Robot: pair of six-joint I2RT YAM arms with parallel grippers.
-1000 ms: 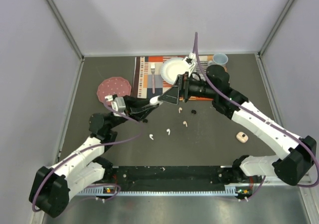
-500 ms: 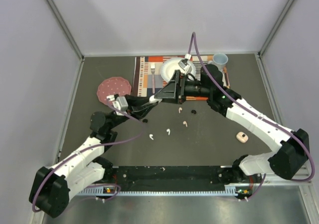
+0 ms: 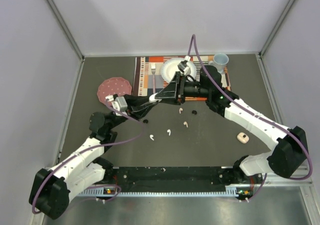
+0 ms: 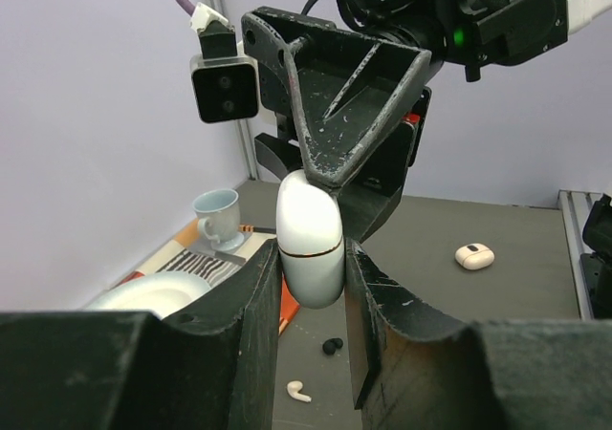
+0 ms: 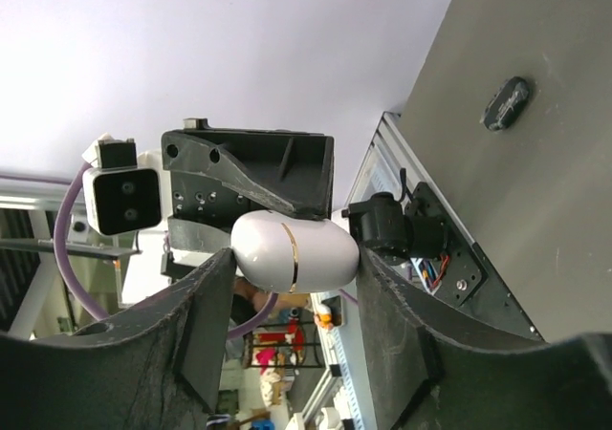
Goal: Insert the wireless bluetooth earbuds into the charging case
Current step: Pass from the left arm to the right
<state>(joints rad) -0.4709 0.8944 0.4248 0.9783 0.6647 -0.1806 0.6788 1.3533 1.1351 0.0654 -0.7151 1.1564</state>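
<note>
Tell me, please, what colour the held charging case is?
The charging case is glossy white, clearest in the left wrist view.

The charging case (image 4: 309,244) is held above the middle of the table (image 3: 210,145), between the fingers of the left tool (image 4: 311,287) on its left and those of the right tool (image 5: 295,268) on its right. Earbuds (image 3: 169,132) are scattered on the table below and in front of it. A second case (image 3: 242,137) lies well apart to the right. At the back a placemat (image 3: 144,80) is spread, with a fork (image 3: 153,77) on it and a plate (image 3: 169,70) right of the fork. A cup (image 3: 220,60) is set near its right end, and a round mat (image 3: 114,89) lies just beside its left edge.
</note>
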